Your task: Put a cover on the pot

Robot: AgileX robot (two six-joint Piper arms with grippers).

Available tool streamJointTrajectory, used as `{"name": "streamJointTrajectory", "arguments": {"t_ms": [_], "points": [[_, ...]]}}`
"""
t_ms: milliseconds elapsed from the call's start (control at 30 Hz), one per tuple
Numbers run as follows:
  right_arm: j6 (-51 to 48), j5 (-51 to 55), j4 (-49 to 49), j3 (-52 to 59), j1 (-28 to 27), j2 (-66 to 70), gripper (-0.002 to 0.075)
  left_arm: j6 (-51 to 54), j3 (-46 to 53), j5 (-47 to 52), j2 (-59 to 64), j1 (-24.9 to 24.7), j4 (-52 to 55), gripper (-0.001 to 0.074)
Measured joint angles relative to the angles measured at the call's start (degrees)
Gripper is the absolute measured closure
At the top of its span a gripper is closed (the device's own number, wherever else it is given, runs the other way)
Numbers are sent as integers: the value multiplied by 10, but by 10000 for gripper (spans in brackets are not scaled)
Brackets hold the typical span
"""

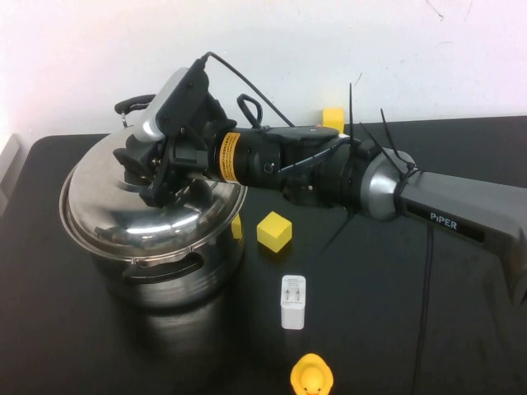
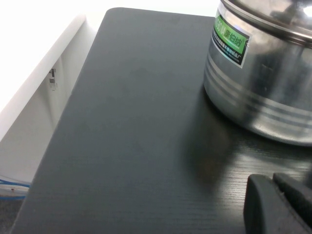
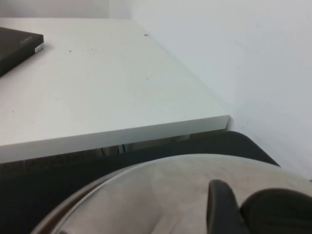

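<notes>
The right end effector sat over the lid, seemingly clamped on its knob, atop the pot. The left end effector was held well above the table left of the pot; grip state unclear.

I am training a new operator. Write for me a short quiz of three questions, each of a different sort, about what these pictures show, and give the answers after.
1. True or false: the lid lies flat and centred on the pot.
2. Multiple choice: where is the right tool? A) above the yellow duck. B) at the lid's knob, on top of the pot. C) beside the white charger.
3. Fill in: the left tool shows only in the left wrist view, well above the ____ table, beside the pot.

Key
1. True: it is flat, with no gap at the front rim.
2. B
3. black
</notes>
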Motion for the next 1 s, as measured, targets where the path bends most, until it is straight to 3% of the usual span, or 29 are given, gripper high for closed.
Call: {"name": "streamJointTrajectory", "arguments": {"t_ms": [100,233,333,433,600,667,833,1000], "points": [[0,1,3,0,1,0,372,0,0,0,0,0,0,737],[-1,5,-1,0,-1,-1,267,0,0,0,0,0,0,737],[9,6,-40,0,-7,-16,265,0,0,0,0,0,0,737],[55,6,-116,0,-13,-57,351,0,0,0,0,0,0,737],[192,-19,-237,1,-36,-148,610,0,0,0,0,0,0,737],[214,-36,-261,14,-44,-182,678,0,0,0,0,0,0,737],[220,-28,-280,115,-51,-281,720,0,0,0,0,0,0,737],[208,47,-281,274,-51,-410,726,0,0,0,0,0,0,737]]}}
